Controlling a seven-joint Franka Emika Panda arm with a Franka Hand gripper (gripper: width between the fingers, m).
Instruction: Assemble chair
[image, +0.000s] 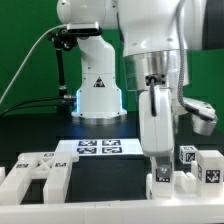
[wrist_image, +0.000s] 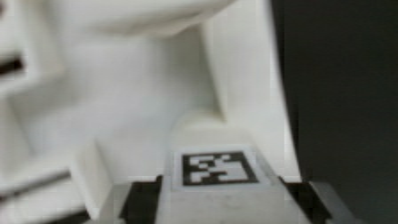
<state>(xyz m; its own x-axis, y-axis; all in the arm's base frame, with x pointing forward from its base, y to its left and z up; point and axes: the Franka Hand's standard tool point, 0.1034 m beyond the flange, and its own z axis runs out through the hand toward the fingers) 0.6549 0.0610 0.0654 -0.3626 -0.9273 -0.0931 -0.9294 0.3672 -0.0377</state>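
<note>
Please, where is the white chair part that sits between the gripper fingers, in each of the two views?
Exterior view: the chair part hangs upright under the wrist, right of centre and right of the marker board.
Wrist view: the chair part fills the middle and carries a square tag.
Shared landmark: the gripper, one finger on each side of the part.

Chair parts matte white, tagged. Slabs and notched frame (image: 40, 175) flat at exterior view's left; tagged blocks (image: 205, 165) at right; upright post (image: 160, 125), apparently held; its tag (wrist_image: 217, 168) faces wrist view
</note>
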